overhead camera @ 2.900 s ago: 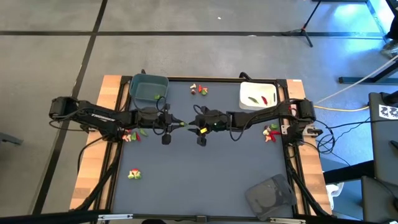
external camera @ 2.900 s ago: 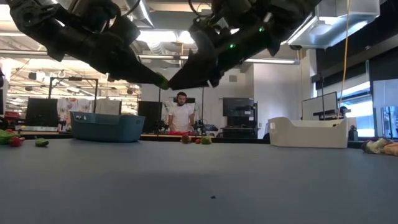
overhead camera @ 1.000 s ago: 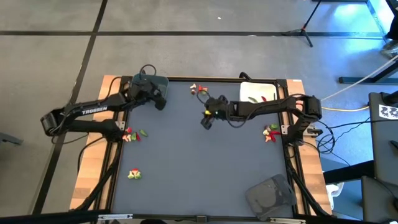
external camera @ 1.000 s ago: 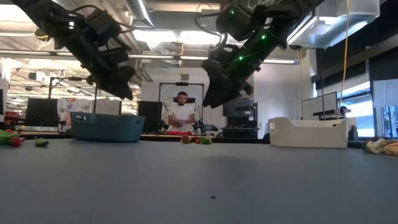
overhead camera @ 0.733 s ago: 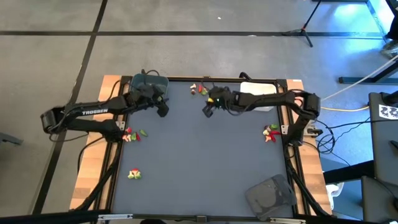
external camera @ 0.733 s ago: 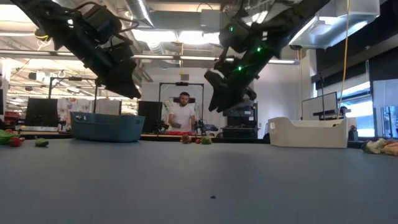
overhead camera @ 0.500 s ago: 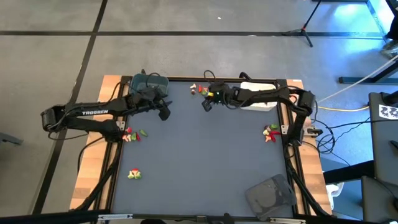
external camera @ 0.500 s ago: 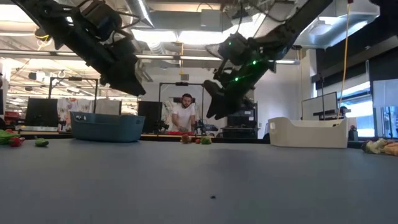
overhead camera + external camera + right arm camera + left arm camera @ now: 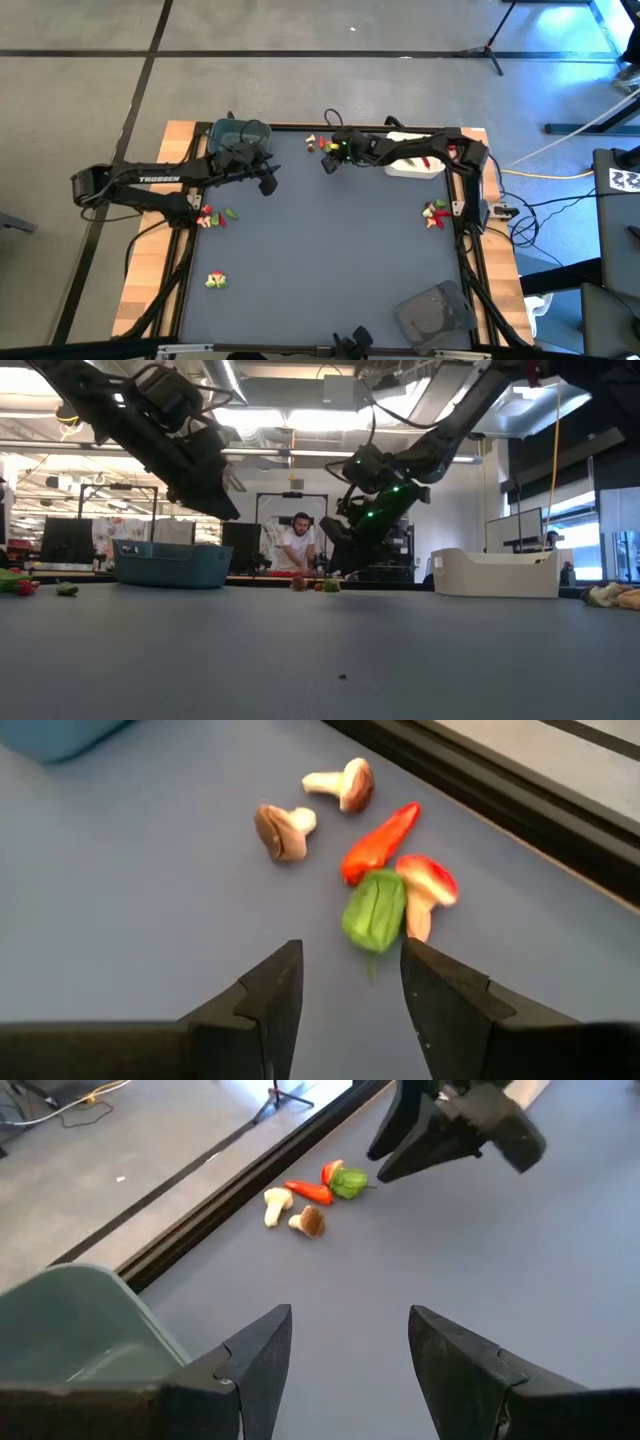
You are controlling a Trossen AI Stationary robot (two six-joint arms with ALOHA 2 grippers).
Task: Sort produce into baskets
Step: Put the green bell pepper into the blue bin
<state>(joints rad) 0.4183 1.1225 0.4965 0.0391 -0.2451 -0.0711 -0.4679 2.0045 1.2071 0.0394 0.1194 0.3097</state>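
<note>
A cluster of produce (image 9: 318,145) lies on the mat near the far edge: two tan mushrooms (image 9: 285,830), a red pepper (image 9: 380,840), a green pepper (image 9: 375,910) and a red-capped mushroom (image 9: 428,885). My right gripper (image 9: 350,990) hovers open just short of the green pepper, holding nothing; it also shows in the high view (image 9: 328,165). My left gripper (image 9: 267,187) stands open and empty above the mat beside the blue-grey basket (image 9: 170,565). The white basket (image 9: 495,575) stands at the far right, the dark grey tray (image 9: 435,315) at the near right corner.
More produce lies in small heaps at the left edge (image 9: 215,215), the near left (image 9: 215,282) and the right edge (image 9: 435,213). My right arm reaches across the white basket. A person (image 9: 297,545) stands in the room beyond the far edge.
My right gripper has swung toward the far edge and come down, ending close by the produce cluster, still open. My left gripper has moved toward the far side, closer to the blue-grey basket, turned and opened partway.
</note>
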